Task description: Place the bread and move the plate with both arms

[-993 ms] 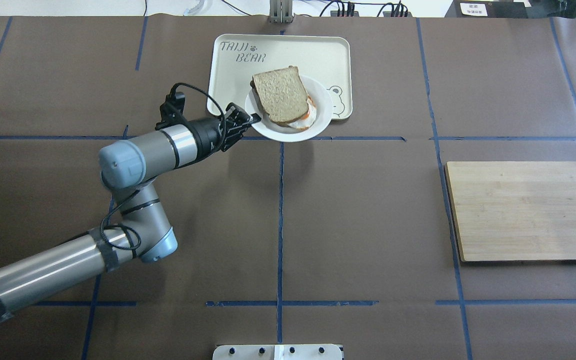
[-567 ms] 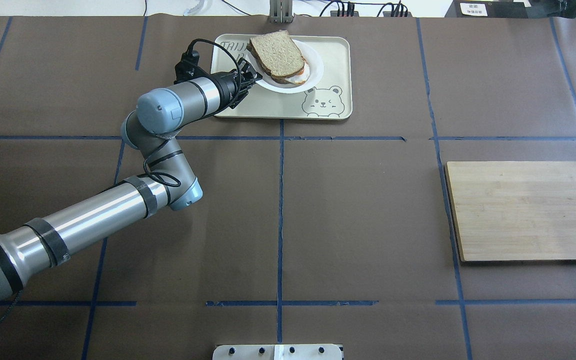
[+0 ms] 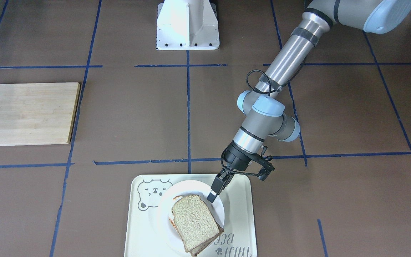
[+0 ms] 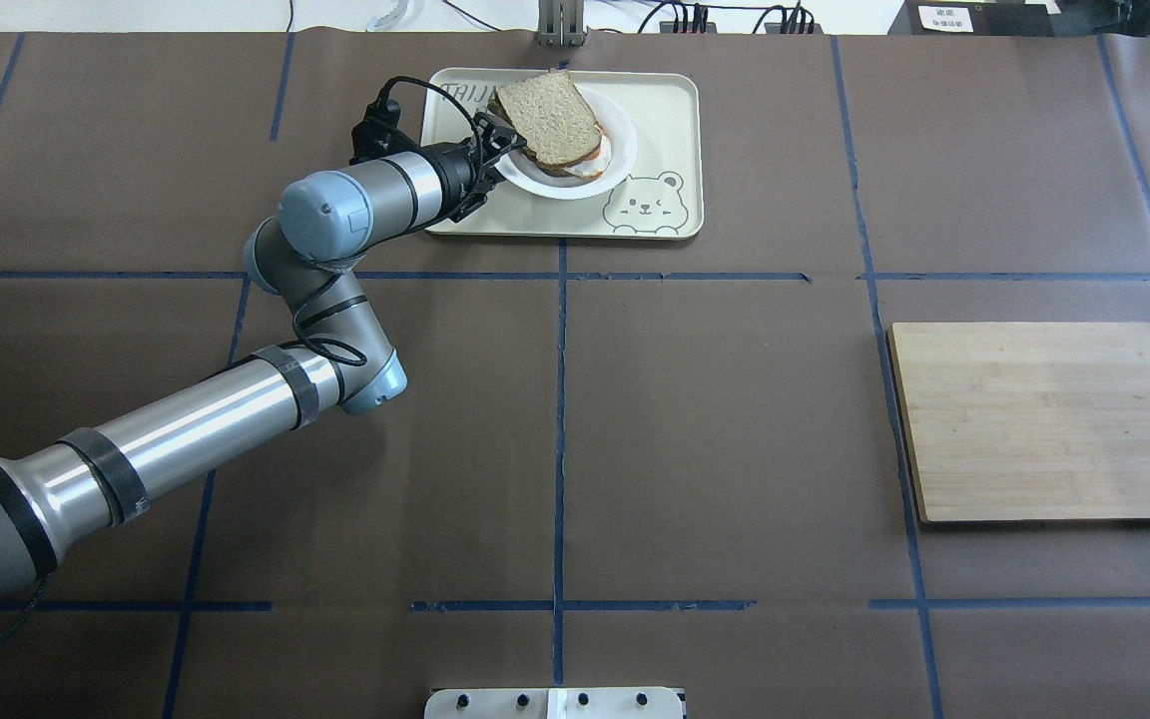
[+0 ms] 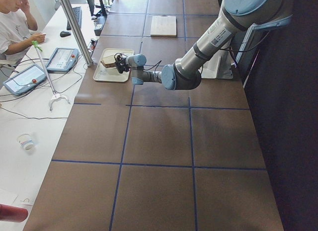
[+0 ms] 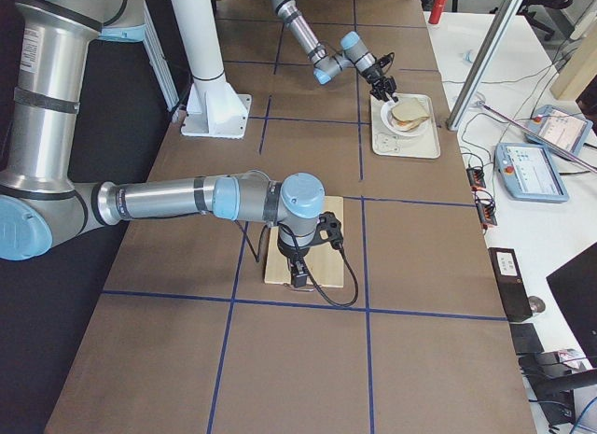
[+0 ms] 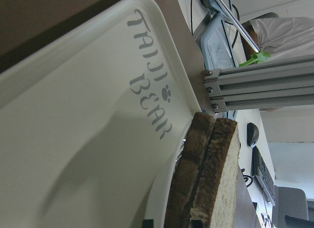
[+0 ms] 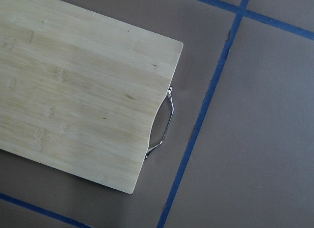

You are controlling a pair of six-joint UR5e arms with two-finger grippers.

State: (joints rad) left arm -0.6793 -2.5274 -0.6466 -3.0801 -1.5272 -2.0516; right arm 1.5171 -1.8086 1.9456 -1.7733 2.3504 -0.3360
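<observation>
The white plate (image 4: 545, 186) sits on the cream bear tray (image 4: 670, 110) at the table's far side. The brown bread (image 4: 547, 118) lies on top of a second slice, with a fried egg (image 4: 592, 166) between them. My left gripper (image 4: 497, 140) is opening at the plate's left rim; the front view shows the gripper (image 3: 213, 192) at the rim of the plate (image 3: 187, 187) beside the bread (image 3: 194, 221). The left wrist view shows the stacked slices (image 7: 221, 189) edge-on. My right gripper (image 6: 298, 266) hangs over the wooden board; I cannot tell if it is open.
The wooden board (image 4: 1044, 419) with a metal handle lies at the right, also in the right wrist view (image 8: 73, 90). An aluminium post (image 4: 560, 25) stands just behind the tray. The white pedestal base (image 3: 187, 25) is on the robot's side.
My left gripper carried the plate with the sandwich from the tray's near edge down and back over the tray's far middle part. It then lowered slightly.
</observation>
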